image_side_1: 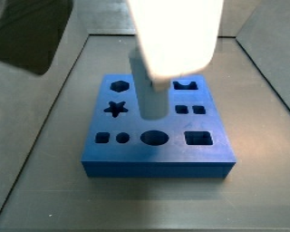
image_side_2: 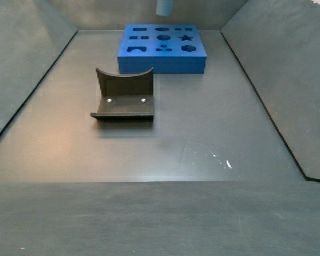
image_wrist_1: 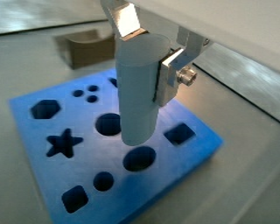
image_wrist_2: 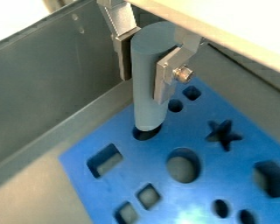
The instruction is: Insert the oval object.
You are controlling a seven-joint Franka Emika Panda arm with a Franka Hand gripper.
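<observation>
While the gripper (image_wrist_1: 152,45) hangs over the blue board with shaped holes (image_wrist_1: 38,153), its flat silver plate fingers (image_wrist_1: 174,68) are clamped on the oval object (image_wrist_1: 136,96), a tall smooth pale grey-white peg with rounded sides. Peg's long axis is upright, straight down from the gripper, tip above the board surface. In a wrist view the lower end (image_wrist_2: 146,122) sits at a dark opening and is still above it, though I can't tell the height. In a side view the peg (image_side_1: 147,95) stands near board centre, with the star hole (image_side_1: 115,109) at its 9 o'clock and the oval hole (image_side_1: 154,139) at 6. Key relation: peg axis vertical over its hole, so the next move looks like a straight push down. Dark brown notched block (image_side_2: 124,96) lies well apart from the board (image_side_2: 163,45), toward 7 o'clock.
</observation>
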